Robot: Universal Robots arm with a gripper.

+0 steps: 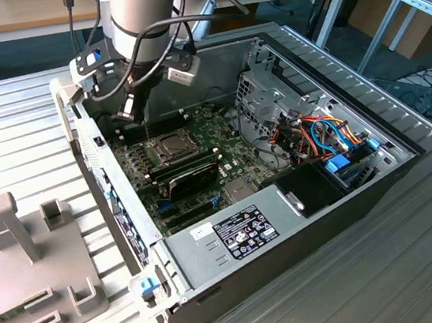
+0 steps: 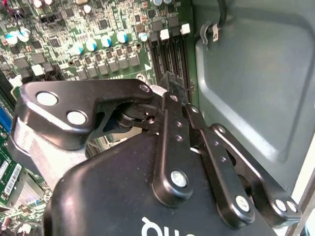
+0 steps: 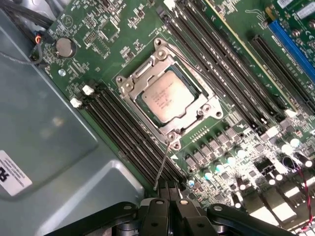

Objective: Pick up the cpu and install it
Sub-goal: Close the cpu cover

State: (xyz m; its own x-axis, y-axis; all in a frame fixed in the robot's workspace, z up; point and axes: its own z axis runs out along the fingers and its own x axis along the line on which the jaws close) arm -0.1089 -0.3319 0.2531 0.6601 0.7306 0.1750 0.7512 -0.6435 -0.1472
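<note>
The cpu (image 3: pixel 170 98), a small square chip with a dull silver top, lies flat in its socket on the green motherboard (image 3: pixel 98 29), ringed by the metal socket frame (image 3: pixel 142 73). In the exterior view the cpu (image 1: pixel 172 145) sits mid-board inside the open computer case. My gripper (image 3: pixel 170 191) hovers above the board beside the socket, off the corner where a thin wire lever (image 3: pixel 162 167) sticks out. Its black fingers are shut together with nothing between them, as the second wrist view also shows of the gripper (image 2: pixel 173 87). In the exterior view the gripper (image 1: pixel 128 113) hangs over the motherboard beside the socket.
Black memory slots (image 3: pixel 123 132) run along both sides of the socket. A larger black oblong module (image 1: pixel 190 173) lies just past the socket, with the power supply (image 1: pixel 234 235), a drive cage (image 1: pixel 266 91) and coloured cables (image 1: pixel 324 135) nearby. A grey fixture (image 1: pixel 37 257) stands outside the case.
</note>
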